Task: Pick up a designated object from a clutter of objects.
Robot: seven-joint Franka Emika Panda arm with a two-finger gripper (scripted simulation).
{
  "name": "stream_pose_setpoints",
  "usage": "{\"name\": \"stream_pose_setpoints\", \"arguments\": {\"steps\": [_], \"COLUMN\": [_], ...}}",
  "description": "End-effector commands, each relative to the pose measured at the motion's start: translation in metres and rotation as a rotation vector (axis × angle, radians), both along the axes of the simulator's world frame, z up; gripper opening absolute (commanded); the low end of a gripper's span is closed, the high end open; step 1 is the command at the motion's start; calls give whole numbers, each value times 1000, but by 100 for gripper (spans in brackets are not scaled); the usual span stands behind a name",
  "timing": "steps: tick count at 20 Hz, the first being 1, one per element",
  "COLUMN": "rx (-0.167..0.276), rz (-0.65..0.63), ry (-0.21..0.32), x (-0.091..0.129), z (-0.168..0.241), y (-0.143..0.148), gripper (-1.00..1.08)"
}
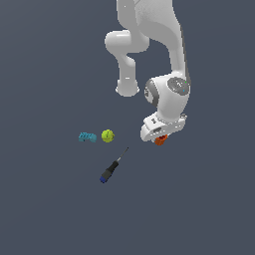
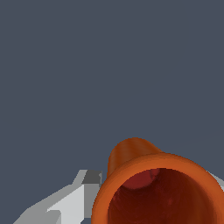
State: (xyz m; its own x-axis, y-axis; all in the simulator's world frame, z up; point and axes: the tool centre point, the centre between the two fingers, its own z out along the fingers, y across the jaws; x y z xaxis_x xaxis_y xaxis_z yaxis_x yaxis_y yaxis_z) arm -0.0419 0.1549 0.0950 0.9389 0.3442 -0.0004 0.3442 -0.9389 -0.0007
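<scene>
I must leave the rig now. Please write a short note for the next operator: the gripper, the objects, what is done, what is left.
Gripper: around the orange-red cup; a finger shows beside it, contact unclear.
Elsewhere: yellow-green ball, teal piece, screwdriver, towards the exterior view's left. No green cup in view.
Done: cup reached.
Left: confirm the grasp and lift.

— Any writing, label, brand or number you can read anywhere?

— None. The orange-red cup (image 2: 157, 192) is plain inside and out, and the white arm (image 1: 167, 97) carries no legible mark.

— And the small things out at nine o'clock from it?

— The ball (image 1: 107, 135), teal piece (image 1: 87, 137) and screwdriver (image 1: 110, 172) are too small to show any lettering.
</scene>
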Motion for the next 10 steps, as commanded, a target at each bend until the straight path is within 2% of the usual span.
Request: {"name": "stream_pose_setpoints", "arguments": {"steps": [1, 10], "rx": [1, 4], "rz": [0, 1], "ry": [-1, 0], "x": [11, 54], "z": [19, 97], "y": [-17, -85], "gripper": [-100, -100]}}
